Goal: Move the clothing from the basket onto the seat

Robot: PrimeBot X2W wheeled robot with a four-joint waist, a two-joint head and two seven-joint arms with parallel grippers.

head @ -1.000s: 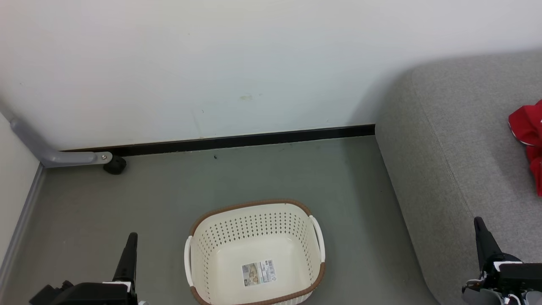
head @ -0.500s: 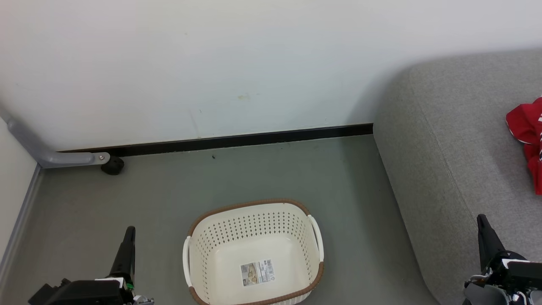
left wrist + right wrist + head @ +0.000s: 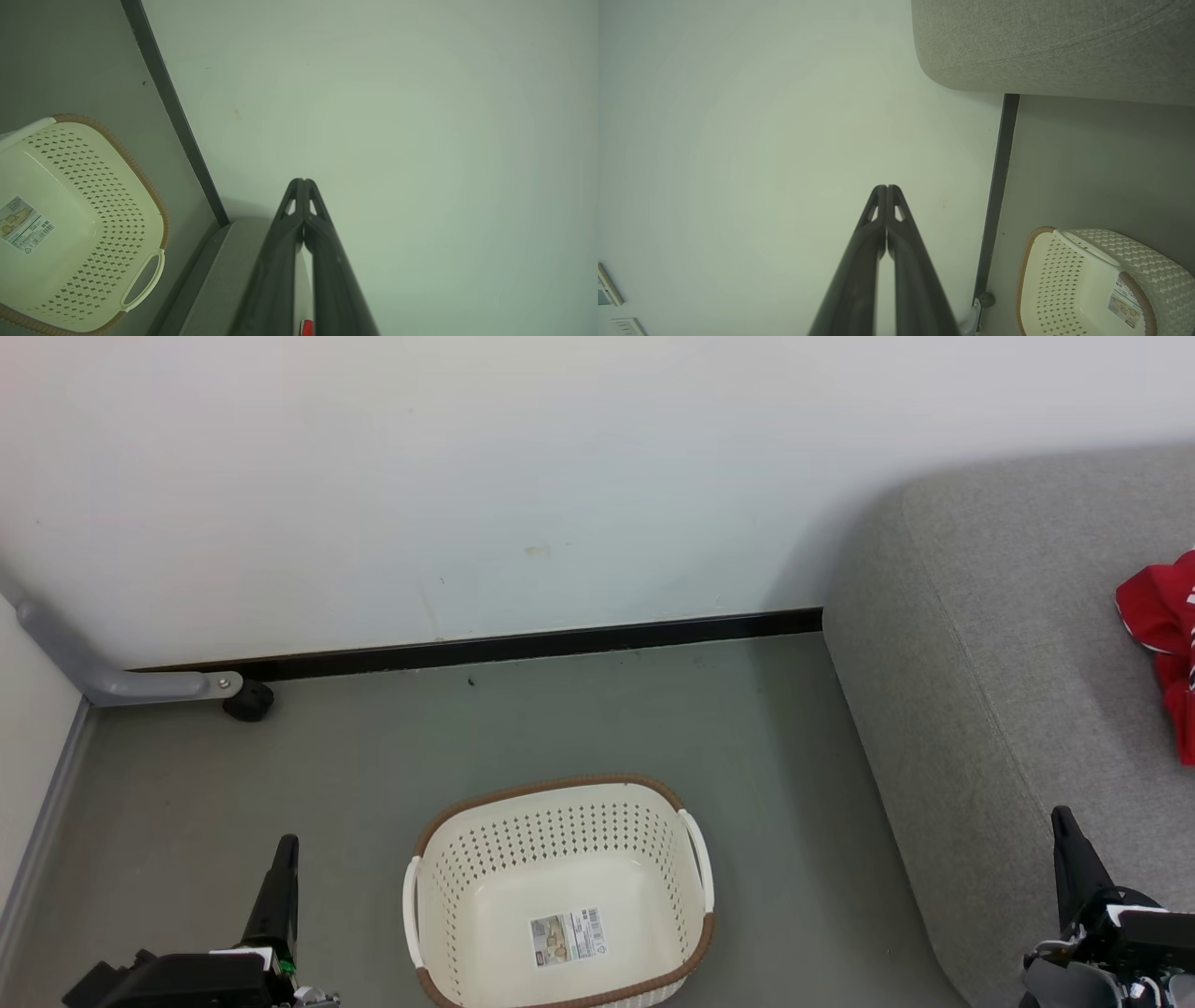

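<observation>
basket (image 3: 560, 821) holds a label sticker (image 3: 568, 936); red clothing (image 3: 1158, 611) lies on the seat (image 3: 990, 672); left pincer (image 3: 302, 181) and right pincer (image 3: 886, 187) pinched together

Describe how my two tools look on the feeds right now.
Both have two long matte-black fingers tapering to slim tips, with small triangular cut-outs near the tips. The left tool has a black housing with a white strip and a green spot. The right tool has the same black housing and white strip, with a pale grey part beneath.

Small label sticker (image 3: 568, 936) on basket (image 3: 551, 787) floor, maybe a barcode, print unreadable
</observation>
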